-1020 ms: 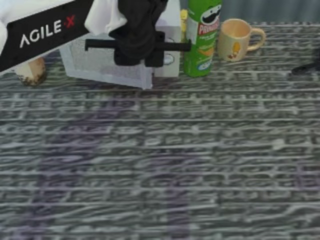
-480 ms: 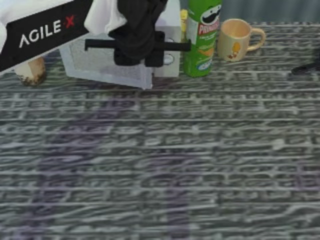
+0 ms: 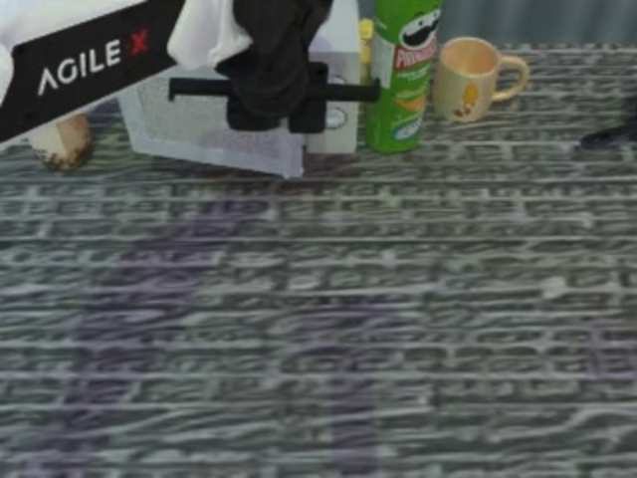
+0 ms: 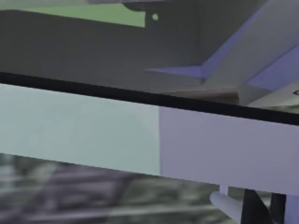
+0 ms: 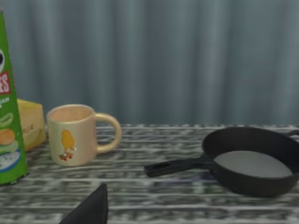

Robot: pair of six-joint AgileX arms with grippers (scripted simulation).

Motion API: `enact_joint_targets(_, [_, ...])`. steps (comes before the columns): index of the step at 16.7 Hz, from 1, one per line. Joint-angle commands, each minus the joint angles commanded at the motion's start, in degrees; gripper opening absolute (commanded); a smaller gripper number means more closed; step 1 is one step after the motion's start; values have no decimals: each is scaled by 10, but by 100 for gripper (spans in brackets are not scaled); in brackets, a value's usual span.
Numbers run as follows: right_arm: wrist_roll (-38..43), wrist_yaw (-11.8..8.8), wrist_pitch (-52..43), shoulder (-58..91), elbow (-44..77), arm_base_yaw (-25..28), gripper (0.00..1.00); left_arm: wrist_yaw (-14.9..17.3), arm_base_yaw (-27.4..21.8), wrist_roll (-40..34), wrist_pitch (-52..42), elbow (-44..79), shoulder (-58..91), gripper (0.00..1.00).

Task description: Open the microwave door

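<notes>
The white microwave (image 3: 338,55) stands at the table's back left. Its door (image 3: 199,134), with a grey mesh window, is swung a little outward, its free edge near the control strip (image 3: 338,124). My left gripper (image 3: 274,108) hangs over that edge. In the left wrist view the door (image 4: 224,144) fills the middle. My left gripper (image 4: 265,207) is shut on the pale bar handle (image 4: 224,204), which runs in between the two dark fingers. My right arm is parked off to the right; only one dark fingertip (image 5: 93,207) shows.
A green chip can (image 3: 403,80) stands just right of the microwave, then a cream mug (image 3: 473,78). A yellow box (image 5: 30,123) sits behind the can. A black pan (image 5: 254,163) lies at the far right. A brown speckled object (image 3: 60,141) is left of the microwave.
</notes>
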Motion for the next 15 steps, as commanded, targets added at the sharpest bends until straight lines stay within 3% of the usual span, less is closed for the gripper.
enact_joint_targets(15, [0,0,0,0,0,0,100,32,9,62,38,-78,-53,0])
